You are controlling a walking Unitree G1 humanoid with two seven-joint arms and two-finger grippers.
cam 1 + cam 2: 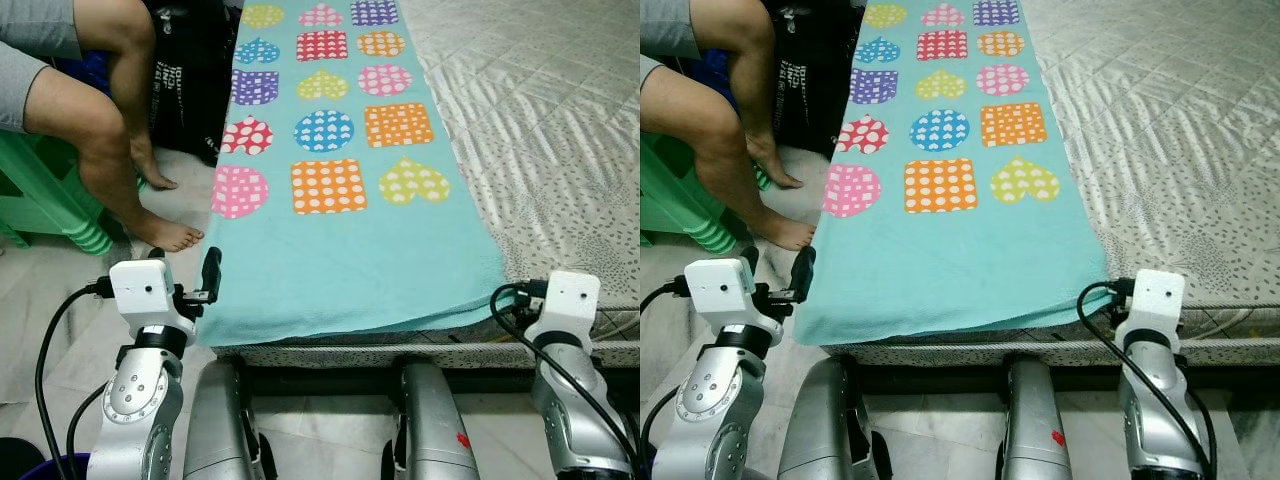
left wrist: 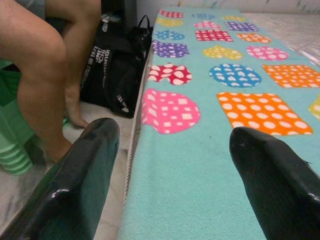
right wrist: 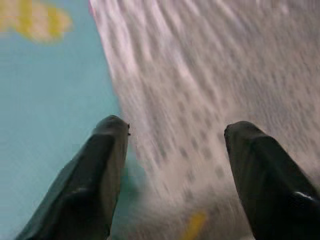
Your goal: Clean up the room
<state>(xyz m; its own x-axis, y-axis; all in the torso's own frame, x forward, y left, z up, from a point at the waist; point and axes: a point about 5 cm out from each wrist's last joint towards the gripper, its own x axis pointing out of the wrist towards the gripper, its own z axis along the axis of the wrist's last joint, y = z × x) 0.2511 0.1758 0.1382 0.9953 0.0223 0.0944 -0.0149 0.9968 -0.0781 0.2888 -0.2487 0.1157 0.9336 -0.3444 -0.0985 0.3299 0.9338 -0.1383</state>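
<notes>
A bed (image 1: pixel 560 150) with a pale, grey-speckled quilted cover takes up most of the scene, and a turquoise blanket (image 1: pixel 340 270) lies along its left side, printed with dotted hearts, circles and squares in pink, orange, yellow, blue and purple. The blanket's near hem hangs just over the bed's front edge, between the two grippers.

A person sits on a green plastic stool (image 1: pixel 40 200) to the left of the bed, bare legs (image 1: pixel 100 130) down and feet on the pale tiled floor (image 1: pixel 40 300). Between the legs and the bed stands a black bag (image 2: pixel 112 70) with white lettering down its side; the letters are too small and tilted to read.

The left gripper (image 2: pixel 172 185) is raised at the blanket's near left corner, jaws spread wide; one finger (image 2: pixel 80 180) hangs over the floor beside the bed edge, the other over the turquoise cloth, with the pink dotted patch straight ahead between them. The right gripper (image 3: pixel 175 180) also has its jaws spread, one finger over the blanket's right edge and the other over the speckled cover; that view is blurred, and a small yellow mark (image 3: pixel 192 225) lies between the jaws, unclear what it is
</notes>
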